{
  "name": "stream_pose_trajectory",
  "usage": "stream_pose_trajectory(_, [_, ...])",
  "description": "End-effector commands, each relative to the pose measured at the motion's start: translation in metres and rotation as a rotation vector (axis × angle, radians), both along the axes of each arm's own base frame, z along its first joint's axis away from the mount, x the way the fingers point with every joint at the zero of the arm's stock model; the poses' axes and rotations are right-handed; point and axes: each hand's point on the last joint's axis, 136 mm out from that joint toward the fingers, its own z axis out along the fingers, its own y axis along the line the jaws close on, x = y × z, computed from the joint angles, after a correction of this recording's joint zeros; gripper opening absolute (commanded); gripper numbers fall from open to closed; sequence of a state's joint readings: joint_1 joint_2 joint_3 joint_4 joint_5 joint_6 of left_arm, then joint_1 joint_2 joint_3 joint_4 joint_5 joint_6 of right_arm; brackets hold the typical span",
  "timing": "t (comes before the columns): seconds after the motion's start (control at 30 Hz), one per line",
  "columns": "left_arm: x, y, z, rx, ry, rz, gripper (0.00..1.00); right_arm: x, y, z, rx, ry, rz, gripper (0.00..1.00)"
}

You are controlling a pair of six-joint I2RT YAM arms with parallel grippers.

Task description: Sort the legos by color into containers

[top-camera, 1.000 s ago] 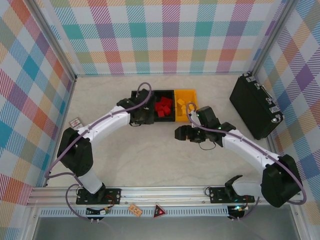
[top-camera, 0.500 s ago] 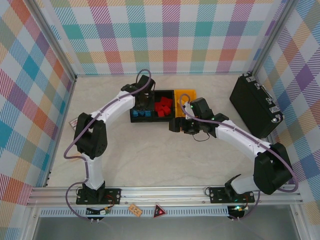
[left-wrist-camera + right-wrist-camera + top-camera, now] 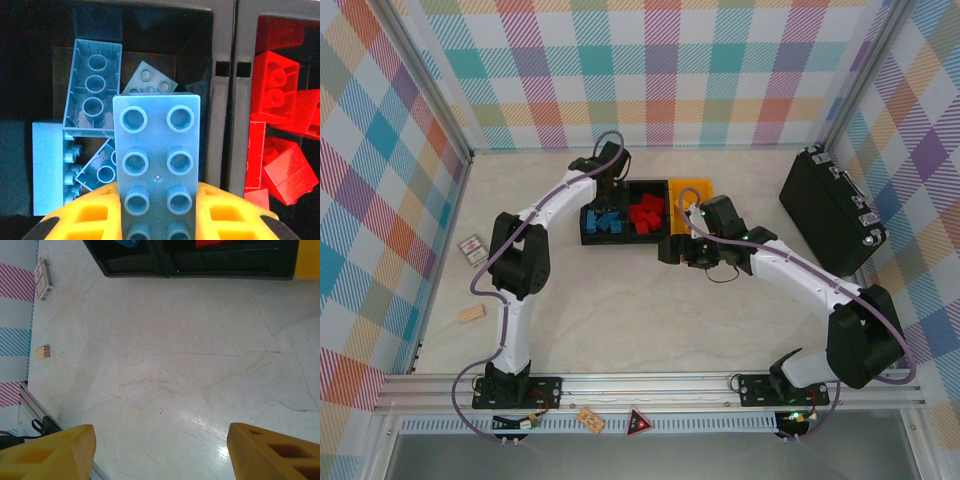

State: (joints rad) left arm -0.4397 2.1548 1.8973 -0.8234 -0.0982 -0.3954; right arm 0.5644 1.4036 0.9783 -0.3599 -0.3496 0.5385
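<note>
While left hand (image 3: 159,220) clenches blue lego (image 3: 156,150) | right hand (image 3: 165,450) released | wooden block (image 3: 472,314) well apart

Blue legos (image 3: 94,90) heaped in left black bin (image 3: 601,240), red legos (image 3: 274,94) — middle black bin (image 3: 647,240)

Pastel plaid walls (image 3: 660,70) on 3 sides; pale marbled tabletop (image 3: 620,320); aluminium rail (image 3: 650,385) along near edge.

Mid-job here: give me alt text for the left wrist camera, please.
The left hand grips a blue two-by-four lego, studs toward the camera, above a black bin holding several loose blue legos. The adjoining black bin on the right holds red legos.
</note>
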Motion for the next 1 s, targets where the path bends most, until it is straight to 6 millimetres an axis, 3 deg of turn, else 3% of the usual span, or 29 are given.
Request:
stream_pose_trajectory(0.0, [0.003,0.008,-0.003,0.022,0.02,0.003,0.27,0.002,0.003,0.004,0.0,-0.011,0.012,0.7])
stream_pose_trajectory(0.23, [0.002,0.005,0.003,0.001,0.014,-0.002,0.55,0.002,0.002,0.004,-0.003,-0.014,0.009,0.7])
stream_pose_trajectory(0.53, [-0.018,0.008,0.037,-0.048,-0.051,0.001,0.57,0.001,-0.003,0.008,-0.024,-0.027,-0.005,0.7])
stream_pose_trajectory(0.8, [-0.055,0.02,0.068,-0.11,-0.126,0.0,0.63,0.009,-0.018,0.017,-0.12,-0.092,-0.032,0.72])
stream_pose_trajectory(0.97, [-0.084,0.038,0.084,-0.128,-0.205,0.026,0.73,0.021,-0.035,0.02,-0.222,-0.157,-0.077,0.83])
